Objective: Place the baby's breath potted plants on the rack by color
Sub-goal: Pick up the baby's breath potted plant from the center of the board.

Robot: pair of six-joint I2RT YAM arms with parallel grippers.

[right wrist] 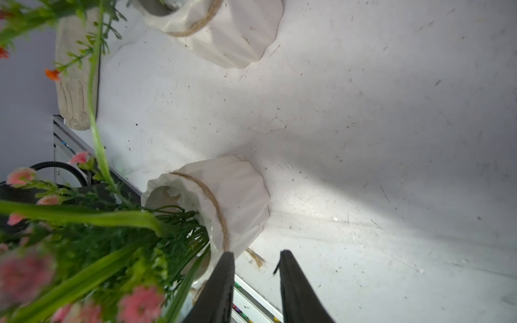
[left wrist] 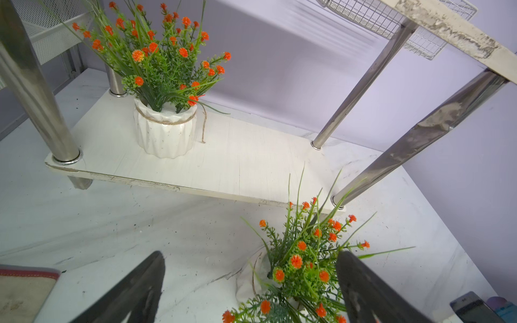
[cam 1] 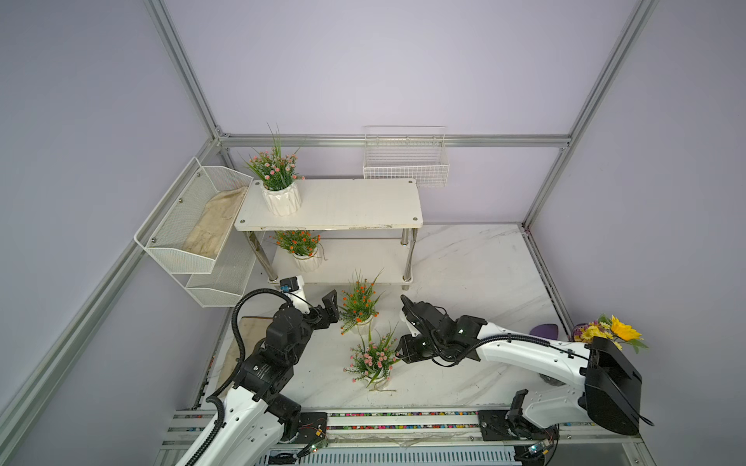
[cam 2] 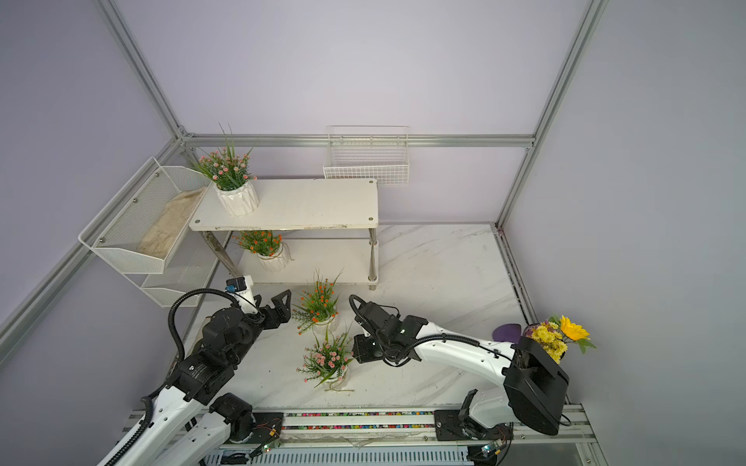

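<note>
While my left jaws stand wide apart with the orange baby's breath plant (left wrist: 302,265) upright on the worktop (left wrist: 140,237) just ahead, my right jaws, a little apart and empty, sit right beside the pink plant's pot (right wrist: 232,193).

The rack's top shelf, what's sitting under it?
An orange-flowered potted plant stands on the lower shelf, near its left end. From above, the top shelf covers the lower shelf's back part.
</note>
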